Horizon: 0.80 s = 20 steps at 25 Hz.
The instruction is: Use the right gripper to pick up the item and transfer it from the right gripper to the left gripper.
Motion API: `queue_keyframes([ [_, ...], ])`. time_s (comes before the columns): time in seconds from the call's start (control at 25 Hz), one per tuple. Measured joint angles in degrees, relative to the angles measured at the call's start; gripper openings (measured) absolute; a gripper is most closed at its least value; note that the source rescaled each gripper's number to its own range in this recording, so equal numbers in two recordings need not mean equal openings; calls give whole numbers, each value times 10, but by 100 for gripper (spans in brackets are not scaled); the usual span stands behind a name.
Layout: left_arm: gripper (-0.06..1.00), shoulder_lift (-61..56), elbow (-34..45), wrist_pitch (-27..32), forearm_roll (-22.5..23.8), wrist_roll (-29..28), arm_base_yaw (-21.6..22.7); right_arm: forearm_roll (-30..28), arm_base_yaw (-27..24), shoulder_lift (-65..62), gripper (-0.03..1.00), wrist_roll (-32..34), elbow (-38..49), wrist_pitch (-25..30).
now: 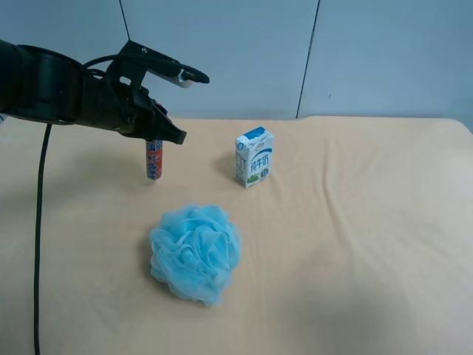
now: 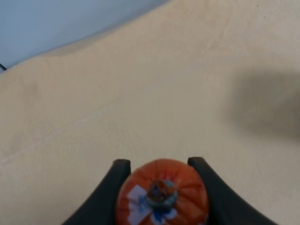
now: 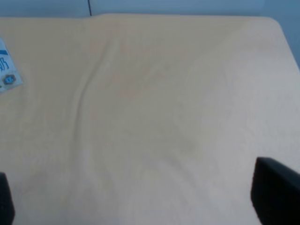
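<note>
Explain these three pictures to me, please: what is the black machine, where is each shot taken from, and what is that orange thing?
The black machine is a robot arm ending in a pincer. The wide picture comes from a camera mounted high above a table with a beige cover. On it stand a small blue-and-white milk carton and, nearer the camera, a fluffy light-blue bath pouf.

The other two pictures come from small cameras on the robot's wrists, looking past the pincers. In the left wrist view, the left pincer is shut on the item, a slim red-orange stick in a shiny wrapper, seen end-on. In the wide view the same stick hangs upright from that arm.

The right wrist view shows only the dark tips of the right pincer, spread wide and empty, over bare cloth, with a corner of the carton at the edge.
</note>
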Motion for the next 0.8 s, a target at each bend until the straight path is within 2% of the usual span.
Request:
queue_keyframes([
  [0.8,1,2,0,-7,0,-2,0,0,0,0,100,0,0,0],
])
